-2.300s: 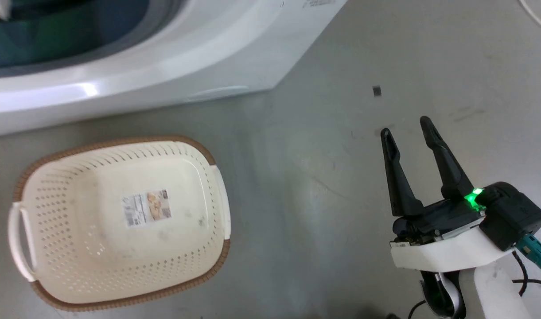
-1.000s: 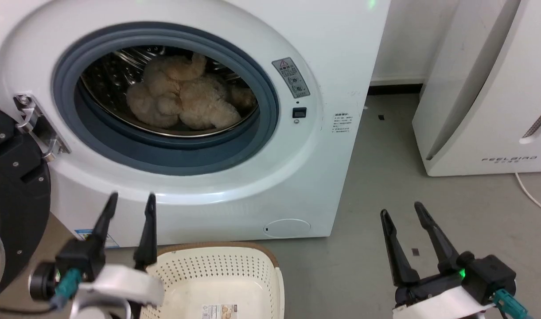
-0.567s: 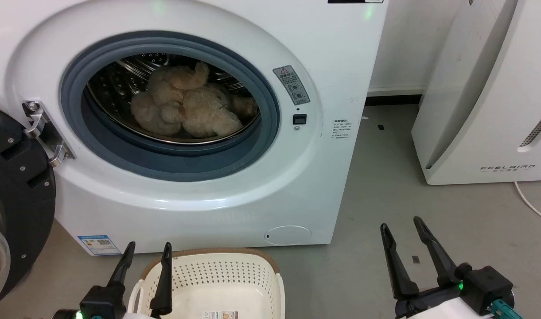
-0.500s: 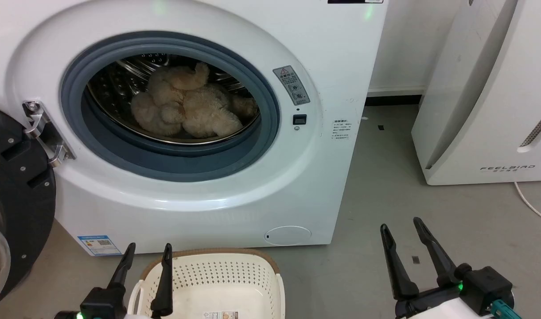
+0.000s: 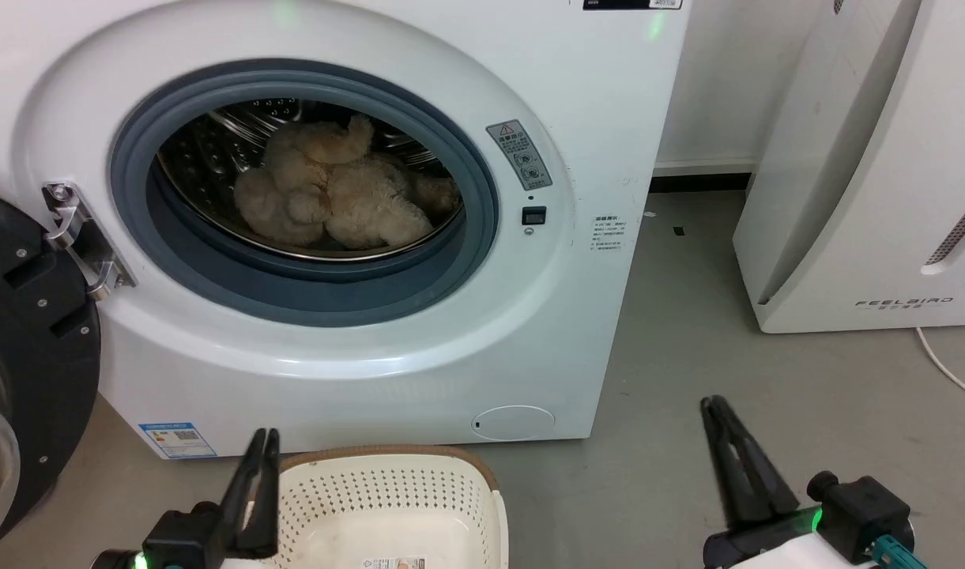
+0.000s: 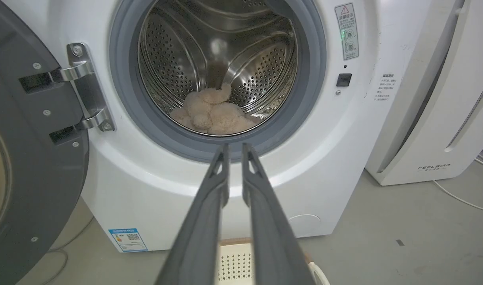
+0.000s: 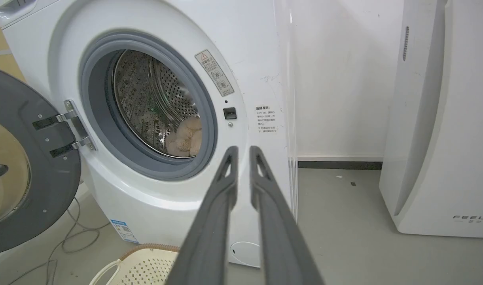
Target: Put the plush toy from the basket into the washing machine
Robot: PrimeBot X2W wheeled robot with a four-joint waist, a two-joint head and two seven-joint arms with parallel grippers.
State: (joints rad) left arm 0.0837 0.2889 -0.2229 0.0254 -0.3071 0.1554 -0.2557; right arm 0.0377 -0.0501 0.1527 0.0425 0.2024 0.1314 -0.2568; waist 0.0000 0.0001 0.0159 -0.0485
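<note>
Left hand point(image 5: 265, 439) and right hand point(image 5: 717, 408) are both closed, empty; one plush toy point(image 5: 340, 207) lies in the washing machine point(image 5: 529, 332).

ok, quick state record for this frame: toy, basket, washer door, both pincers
plush toy: lying in the steel drum, behind the grey gasket
washing machine: opening uncovered
door: swung open to the left
basket: on the floor, in front of the washing machine
left pincer: shut, holding nothing, by the basket's left edge
right pincer: shut, holding nothing, above the floor right of the basket
task state: toy already in the drum
</note>
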